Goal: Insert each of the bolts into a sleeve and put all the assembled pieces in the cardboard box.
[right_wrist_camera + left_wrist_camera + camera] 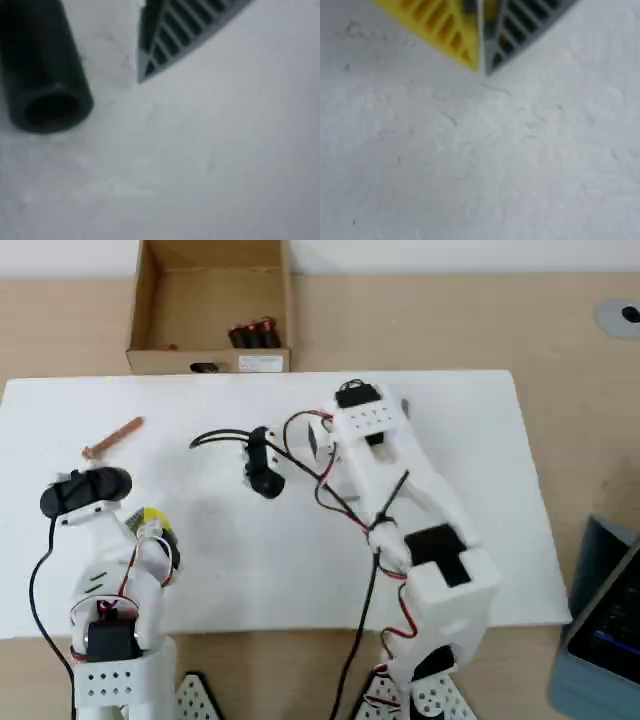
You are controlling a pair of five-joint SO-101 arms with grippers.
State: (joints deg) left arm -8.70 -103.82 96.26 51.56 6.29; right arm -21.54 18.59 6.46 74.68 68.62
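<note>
A white grainy foam sheet (450, 540) is covering the wooden tabletop (450, 320), with the open brown cardboard box (140, 310) sitting beyond it. The left gripper (481, 66) is clenching on nothing, and I cannot tell how the right gripper (264, 472) stands. A matte black tubular sleeve (45, 75) is lying just beside the right gripper, and a slim coppery bolt (113, 438) is lying on the sheet.

You have one coppery bolt (113, 438) lying flat and loose on the white sheet (450, 500), slanted, toward its far left corner and well short of the box (140, 310). The box is open-topped brown cardboard, standing just beyond the sheet's far edge, and it holds a few dark assembled pieces (254, 335) bunched side by side in its near right corner. Your black sleeve (45, 75) is a smooth tube on the sheet, its hollow end showing.
</note>
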